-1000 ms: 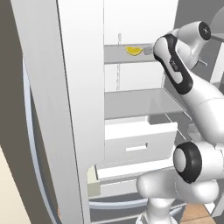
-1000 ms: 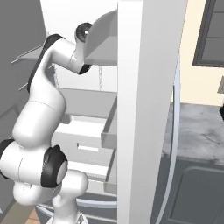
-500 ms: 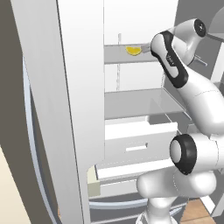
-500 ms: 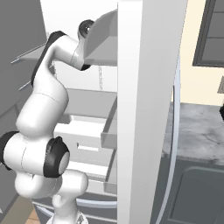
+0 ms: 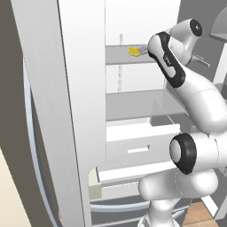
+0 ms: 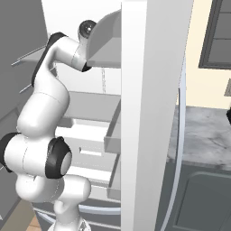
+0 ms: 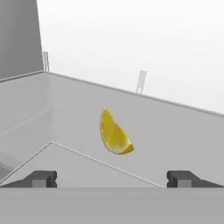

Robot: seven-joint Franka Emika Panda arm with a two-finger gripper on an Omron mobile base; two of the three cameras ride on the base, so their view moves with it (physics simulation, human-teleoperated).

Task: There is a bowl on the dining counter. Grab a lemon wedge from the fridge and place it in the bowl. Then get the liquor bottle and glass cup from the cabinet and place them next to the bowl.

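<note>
Lying on the grey upper shelf [image 5: 119, 54] of the open fridge [image 5: 80, 111] is the lemon wedge [image 7: 114, 134], a small yellow slice with its curved rind to one side and a pointed tip low down. From the left base view the lemon wedge [image 5: 133, 51] sits toward the left part of that shelf, just in front of the arm's dark wrist. Through the hand camera the gripper [image 7: 112, 178] is aimed straight at it, the two dark fingertips [image 7: 41, 178] standing far apart at either side with bare shelf between them, so the jaws are wide open and hold nothing. The wedge is ahead of the tips, not between them, near but clear of both.

The white arm [image 5: 190, 93] climbs from the base at the lower right of the left view, bends at a big dark elbow joint and reaches up and leftward into the fridge at shelf height. In the right base view the arm [image 6: 45, 117] bends the same way, its hand end tucked under a slanted grey panel [image 6: 106, 43]. Below the lemon's shelf is a second grey shelf [image 5: 137, 104], then white drawers [image 5: 137, 146]. The white fridge door [image 6: 151, 113] stands edge-on in the right view, with a marbled grey counter [image 6: 203, 135] beyond it
</note>
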